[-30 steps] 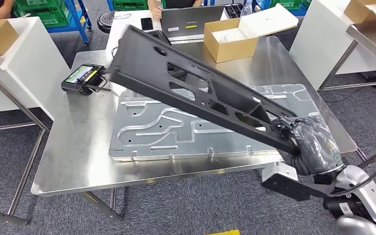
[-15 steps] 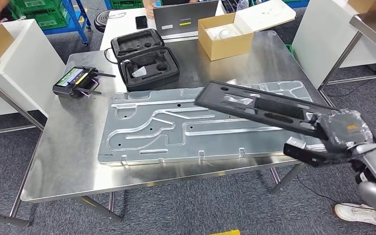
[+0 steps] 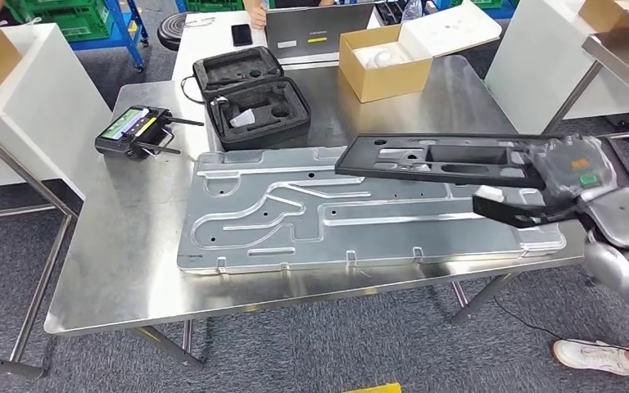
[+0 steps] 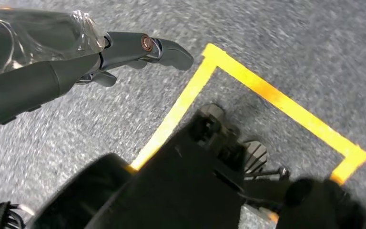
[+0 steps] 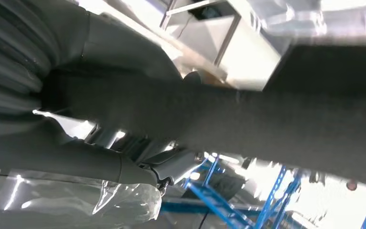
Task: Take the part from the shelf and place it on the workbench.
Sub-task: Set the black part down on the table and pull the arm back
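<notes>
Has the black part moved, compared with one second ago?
Yes. The black part, held by the right hand, swung from steeply tilted, reaching over the controller, to near level above the metal plate.

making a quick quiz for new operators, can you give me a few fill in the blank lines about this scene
1. The long black part is held at one end by the robot's ____ hand.
2. The black part hangs above a large grey ____ plate lying on the workbench.
3. The black foam case on the bench has its lid ____.
4. The left hand hangs over grey carpet marked with ____ tape.

Missing words: right; metal; open; yellow
</notes>
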Controlling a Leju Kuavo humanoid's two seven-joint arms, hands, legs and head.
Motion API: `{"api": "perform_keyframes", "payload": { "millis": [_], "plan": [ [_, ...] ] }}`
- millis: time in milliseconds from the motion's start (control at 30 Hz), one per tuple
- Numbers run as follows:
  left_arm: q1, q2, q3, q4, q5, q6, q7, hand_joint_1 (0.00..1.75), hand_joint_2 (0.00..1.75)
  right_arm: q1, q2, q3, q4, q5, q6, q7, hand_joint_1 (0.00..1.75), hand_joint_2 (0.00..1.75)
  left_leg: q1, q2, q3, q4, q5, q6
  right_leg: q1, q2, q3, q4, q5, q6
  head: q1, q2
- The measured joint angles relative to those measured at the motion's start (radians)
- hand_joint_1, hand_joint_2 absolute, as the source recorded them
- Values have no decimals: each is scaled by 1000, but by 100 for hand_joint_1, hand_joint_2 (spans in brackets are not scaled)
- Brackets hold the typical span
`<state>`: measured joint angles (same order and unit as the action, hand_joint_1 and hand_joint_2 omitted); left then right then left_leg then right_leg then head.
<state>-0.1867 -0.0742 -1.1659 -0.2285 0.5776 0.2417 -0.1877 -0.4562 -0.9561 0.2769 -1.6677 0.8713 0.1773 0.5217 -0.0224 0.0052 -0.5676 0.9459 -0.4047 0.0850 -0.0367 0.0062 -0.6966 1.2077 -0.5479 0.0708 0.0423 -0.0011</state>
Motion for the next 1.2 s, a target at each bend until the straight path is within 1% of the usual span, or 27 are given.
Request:
{"api": "perform_keyframes", "payload": {
  "millis": [33,67,100,133,167,200,233,267,333,400,433,500,533,567,600,700,733,767,833,900,933,1000,1033,1067,1100,1133,1200],
  "plan": [
    [-2,-3,-5,0,-4,0,1,0,175,-24,7,26,8,2,1,-1,0,0,0,0,1,0,-1,1,0,0,-25,48,-10,2,0,0],
    [-3,-5,-8,0,-7,0,4,0,175,-43,12,47,13,0,1,-2,0,0,2,-1,4,1,-2,1,-2,-1,-31,56,2,5,0,0],
    [-3,-7,-11,0,-10,1,6,0,175,-60,18,68,18,-4,0,-2,0,0,3,-3,6,2,-4,-1,-4,-2,-17,24,31,7,0,0],
    [-3,-9,-12,0,-11,2,8,0,175,-80,23,87,24,-9,-3,-2,0,0,5,-5,9,6,-8,-5,-8,-3,14,-43,70,11,0,0],
    [-3,-9,-14,0,-10,4,8,0,131,-101,29,104,29,-16,-8,-1,0,0,5,-8,8,12,-14,-11,-9,-4,48,-113,97,14,0,0],
    [-3,-10,-16,0,-8,7,9,0,87,-119,34,121,33,-24,-14,0,0,0,4,-10,6,20,-20,-16,-10,-4,73,-167,115,12,0,0],
    [-4,-10,-17,0,-5,11,10,0,44,-132,38,136,37,-30,-20,2,0,0,2,-11,2,27,-25,-21,-10,-4,88,-199,121,9,-1,0],
    [-3,-10,-17,0,-3,15,13,0,0,-142,43,151,40,-37,-26,3,0,0,0,-12,-1,31,-28,-24,-8,-3,91,-208,116,3,-2,0],
    [-1,-10,-19,0,-1,22,23,0,0,-150,50,177,45,-47,-34,7,0,0,3,-12,-5,36,-32,-27,-7,-2,88,-207,117,-9,-2,0],
    [-1,-9,-21,0,1,29,30,0,0,-159,54,197,47,-58,-48,14,0,0,8,-11,-24,82,-60,-38,-8,-3,87,-206,117,-17,-2,0],
    [-1,-9,-22,0,2,34,32,0,0,-164,55,204,48,-64,-57,18,0,0,11,-11,-48,134,-87,-45,-8,-3,88,-206,117,-21,-2,0],
    [-1,-10,-23,0,6,42,35,0,0,-169,55,216,48,-79,-74,26,0,0,16,-10,-120,277,-148,-53,-8,-3,88,-206,116,-24,-2,0],
    [1,-10,-23,0,9,46,38,0,0,-169,55,220,49,-88,-82,30,0,0,17,-10,-149,329,-162,-53,-7,-3,88,-206,116,-25,-3,0],
    [2,-10,-23,0,12,50,40,0,0,-168,54,224,49,-99,-90,35,0,0,18,-10,-165,353,-162,-51,-5,-2,88,-206,115,-26,-2,0],
    [2,-10,-23,0,16,54,44,0,0,-168,53,227,49,-111,-100,40,0,0,16,-10,-158,328,-140,-46,-3,-1,90,-206,115,-26,-3,0],
    [1,-8,-23,0,27,58,52,0,0,-166,44,229,48,-142,-129,57,0,0,5,-10,-59,109,-35,-14,4,1,96,-208,113,-26,-2,0],
    [1,-8,-23,0,31,58,52,0,0,-162,40,229,47,-150,-136,63,0,0,1,-9,-36,62,-17,-7,6,3,97,-209,113,-25,-2,0],
    [1,-7,-23,0,35,59,53,0,0,-155,35,228,45,-159,-143,68,0,0,-2,-9,-27,41,-11,-4,6,3,98,-210,113,-23,-1,0],
    [2,-7,-23,0,43,60,54,0,0,-137,22,223,37,-172,-157,77,0,0,-2,-7,-24,35,-6,-6,5,4,100,-214,114,-14,-1,0],
    [3,-7,-23,0,47,62,55,0,0,-125,10,216,28,-178,-166,80,0,0,2,-6,-18,20,5,-2,4,1,94,-195,95,-7,-1,0],
    [3,-7,-22,0,49,63,56,0,0,-122,5,213,25,-180,-169,82,0,0,4,-5,-15,12,11,1,4,0,78,-156,67,-5,0,0],
    [3,-7,-22,0,51,65,57,0,0,-110,-3,209,21,-184,-176,85,0,0,5,-4,-16,9,17,7,6,-1,28,-26,-8,-1,0,0],
    [4,-7,-22,0,53,66,57,0,0,-100,-6,207,17,-187,-180,87,0,0,5,-4,-18,10,20,8,6,-1,4,35,-35,2,0,0],
    [6,-8,-22,0,55,68,56,0,0,-88,-9,204,11,-190,-188,90,0,0,5,-4,-20,10,22,8,5,-1,-4,66,-43,5,0,0],
    [8,-8,-21,0,58,70,55,0,0,-74,-14,198,2,-195,-200,94,0,0,6,-4,-22,11,24,6,4,-1,7,55,-32,7,0,0],
    [11,-8,-20,0,63,72,53,0,0,-60,-19,189,-9,-200,-215,99,0,0,7,-5,-25,13,25,4,2,-2,40,2,-5,10,0,0],
    [14,-7,-15,0,72,78,48,0,0,-29,-31,162,-42,-211,-248,111,0,0,7,-7,-33,25,26,-3,0,-3,122,-142,50,16,0,0]
  ]
}}
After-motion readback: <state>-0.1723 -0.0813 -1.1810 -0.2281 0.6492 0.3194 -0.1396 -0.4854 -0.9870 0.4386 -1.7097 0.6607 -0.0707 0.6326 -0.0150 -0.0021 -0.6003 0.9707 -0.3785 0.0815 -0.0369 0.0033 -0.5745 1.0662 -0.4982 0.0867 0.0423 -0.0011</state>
